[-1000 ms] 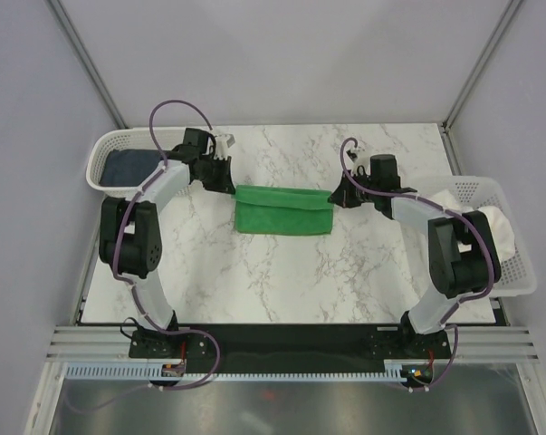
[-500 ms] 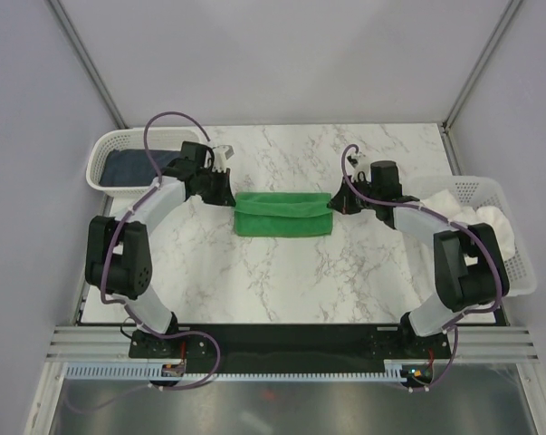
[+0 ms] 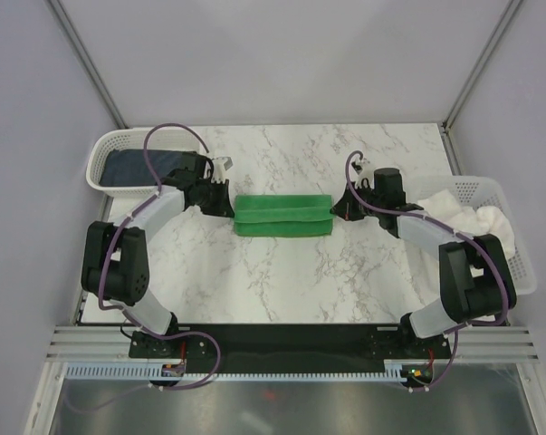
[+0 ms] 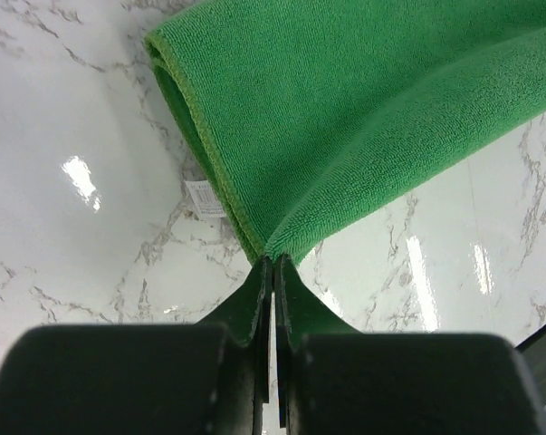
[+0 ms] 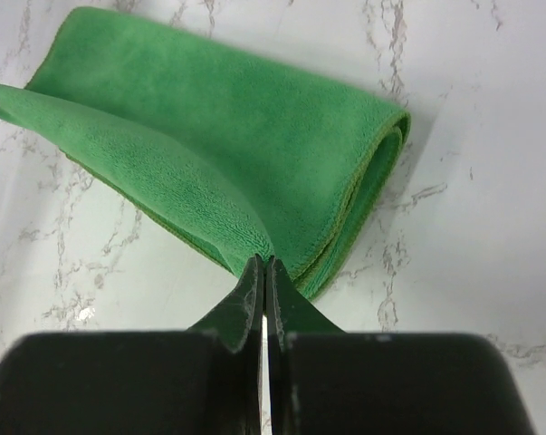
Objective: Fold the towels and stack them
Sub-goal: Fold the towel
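Green towel (image 3: 282, 216) stretches between left hand (image 3: 226, 207) and right hand (image 3: 339, 210), each clenched on a corner.

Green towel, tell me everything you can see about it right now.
The green towel is a bright green, terry-like cloth with a stitched hem. It is folded over itself into a long narrow band and lies on the marble table between the two arms. Its layers gape at both short ends. A small white label peeks out beneath its left end. The left gripper is shut on a corner at one end, and the right gripper is shut on a corner at the other.
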`<action>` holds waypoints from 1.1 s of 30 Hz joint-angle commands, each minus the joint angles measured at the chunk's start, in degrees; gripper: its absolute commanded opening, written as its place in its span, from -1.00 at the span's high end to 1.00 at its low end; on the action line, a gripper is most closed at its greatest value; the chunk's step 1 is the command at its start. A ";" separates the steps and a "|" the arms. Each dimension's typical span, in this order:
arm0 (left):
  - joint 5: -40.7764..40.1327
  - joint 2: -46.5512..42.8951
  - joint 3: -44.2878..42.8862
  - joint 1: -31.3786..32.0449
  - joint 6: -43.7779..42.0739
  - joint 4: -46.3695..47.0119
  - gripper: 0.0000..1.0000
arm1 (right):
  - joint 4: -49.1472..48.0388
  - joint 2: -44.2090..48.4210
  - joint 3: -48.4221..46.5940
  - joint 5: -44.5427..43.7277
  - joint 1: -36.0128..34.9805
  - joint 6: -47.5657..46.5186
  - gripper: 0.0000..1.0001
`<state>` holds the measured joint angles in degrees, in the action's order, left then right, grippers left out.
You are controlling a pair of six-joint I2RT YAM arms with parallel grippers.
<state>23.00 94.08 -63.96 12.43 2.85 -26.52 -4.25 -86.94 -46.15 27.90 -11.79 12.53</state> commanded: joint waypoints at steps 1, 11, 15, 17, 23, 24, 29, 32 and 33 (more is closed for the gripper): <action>0.20 -2.59 1.30 0.32 1.37 1.21 0.95 | -1.99 0.81 2.11 -0.65 -0.16 1.00 1.00; -0.76 -2.59 3.32 1.72 1.63 0.60 0.59 | -3.75 -0.96 5.02 2.07 -0.25 2.67 0.79; -1.29 -2.76 3.23 1.81 1.28 -0.63 0.49 | -3.40 -0.16 5.72 1.27 -0.34 3.55 0.58; -1.56 -3.29 3.23 1.90 1.10 -1.77 0.46 | -2.35 0.19 5.90 1.28 -0.69 4.16 0.43; -8.05 -7.94 1.57 1.90 1.01 -4.94 0.19 | 6.42 5.46 4.50 -3.72 -0.86 5.48 0.14; -8.59 -8.30 1.04 1.90 1.45 -4.94 0.14 | 7.49 6.42 3.10 -4.25 -0.86 6.53 0.12; 0.01 -6.20 -2.57 2.69 6.63 -2.06 0.15 | 12.16 4.87 -2.35 -5.85 -1.04 9.78 0.15; 1.69 -3.83 -1.61 2.96 9.36 1.03 0.16 | 11.20 1.08 -5.00 -2.77 -1.13 12.59 0.28; 1.61 -1.82 -1.25 3.04 9.97 2.43 0.16 | 10.15 -1.20 -4.91 -1.72 -1.04 13.38 0.30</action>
<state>21.30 88.62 -64.64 14.98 8.12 -28.32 6.04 -84.14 -48.95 24.05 -12.56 22.02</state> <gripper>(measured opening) 0.424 0.364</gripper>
